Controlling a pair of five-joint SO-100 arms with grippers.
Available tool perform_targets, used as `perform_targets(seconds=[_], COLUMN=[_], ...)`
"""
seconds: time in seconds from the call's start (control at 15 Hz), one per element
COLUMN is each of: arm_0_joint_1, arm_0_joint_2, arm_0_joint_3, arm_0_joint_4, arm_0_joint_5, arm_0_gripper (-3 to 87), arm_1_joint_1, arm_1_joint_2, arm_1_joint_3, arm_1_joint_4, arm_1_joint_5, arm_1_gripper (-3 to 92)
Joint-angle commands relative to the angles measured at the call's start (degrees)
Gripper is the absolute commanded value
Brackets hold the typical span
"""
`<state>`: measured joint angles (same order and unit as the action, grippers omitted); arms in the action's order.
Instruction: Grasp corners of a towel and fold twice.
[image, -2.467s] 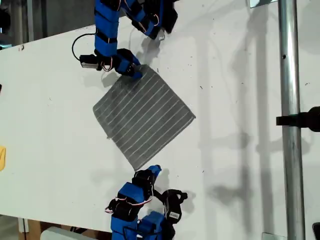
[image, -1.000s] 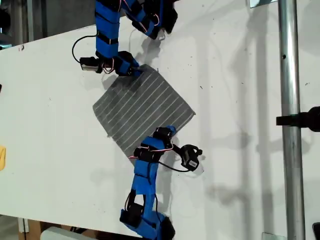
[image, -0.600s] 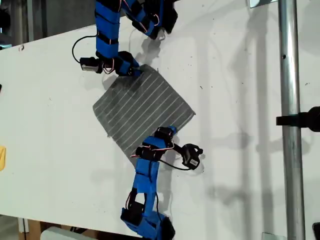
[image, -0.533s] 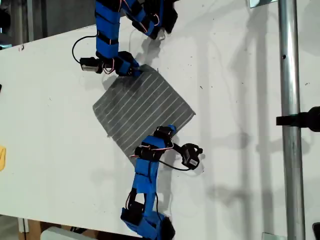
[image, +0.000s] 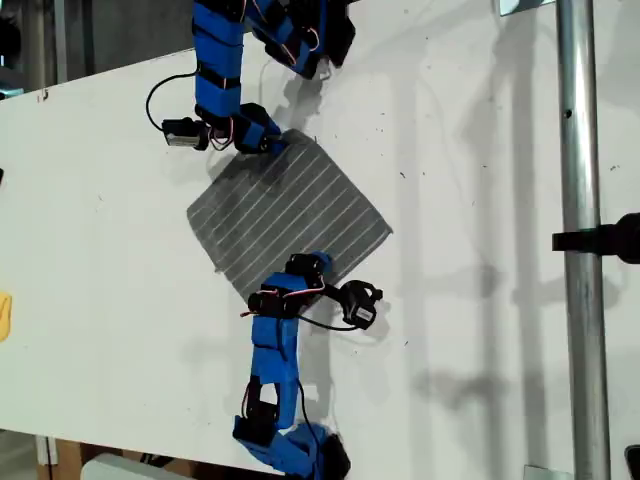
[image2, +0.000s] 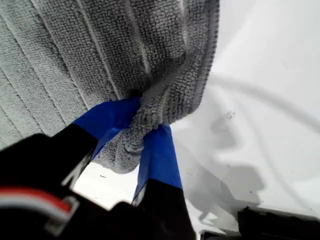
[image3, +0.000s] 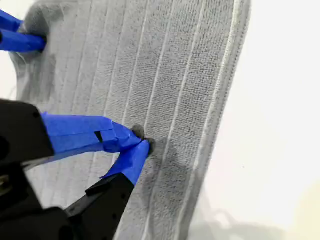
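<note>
The grey striped towel (image: 290, 215) lies flat, set like a diamond, mid-table (image: 480, 200), with no fold made yet. My first gripper (image2: 142, 132) clamps one bunched corner (image: 283, 140). My second gripper (image3: 140, 142), jaws narrowed to a pinch, nips cloth just inside the opposite edge. It probably needs a true corner before lifting. The tabletop is white and scuffed, and a metal pole (image: 578, 250) stands at the exterior view's right.

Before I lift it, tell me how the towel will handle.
Probably floppy: the towel bunches into folds where my first gripper pinches its corner, so it should drape when raised. Likely light, lying thin and flat on the table. Its looped pile looks grippy, not slippery.
</note>
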<state>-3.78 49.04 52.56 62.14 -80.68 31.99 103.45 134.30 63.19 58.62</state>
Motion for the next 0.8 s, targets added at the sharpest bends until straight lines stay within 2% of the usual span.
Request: perform_targets(seconds=[0.0,0.13,0.27,0.4,0.6,0.73], arm_0_joint_1=[-0.7,0.7,1.9,3.1,5.3,7.3], arm_0_joint_2=[-4.2,-7.1,-6.9,-6.7,-3.7,-0.2], arm_0_joint_3=[-4.3,-4.1,-4.0,-3.5,-0.7,3.6], arm_0_joint_4=[-4.4,-4.9,-2.8,1.9,12.3,13.6], arm_0_joint_5=[-3.5,-6.6,-7.8,-8.9,-12.4,-12.6], arm_0_gripper=[-2.9,-2.9,-2.9,-2.9,-2.9,-2.9], arm_1_joint_1=[-2.7,-4.5,-7.0,-9.5,-15.9,-21.1], arm_1_joint_2=[9.2,18.1,21.2,18.2,12.6,6.2], arm_1_joint_3=[-1.4,-0.5,1.2,1.8,1.6,-0.6], arm_1_joint_4=[3.8,7.0,6.4,4.2,-0.5,-4.4], arm_1_joint_5=[1.9,3.4,5.2,6.4,11.5,15.5], arm_1_gripper=[-0.2,-0.2,-0.2,-0.2,-0.2,-0.2])
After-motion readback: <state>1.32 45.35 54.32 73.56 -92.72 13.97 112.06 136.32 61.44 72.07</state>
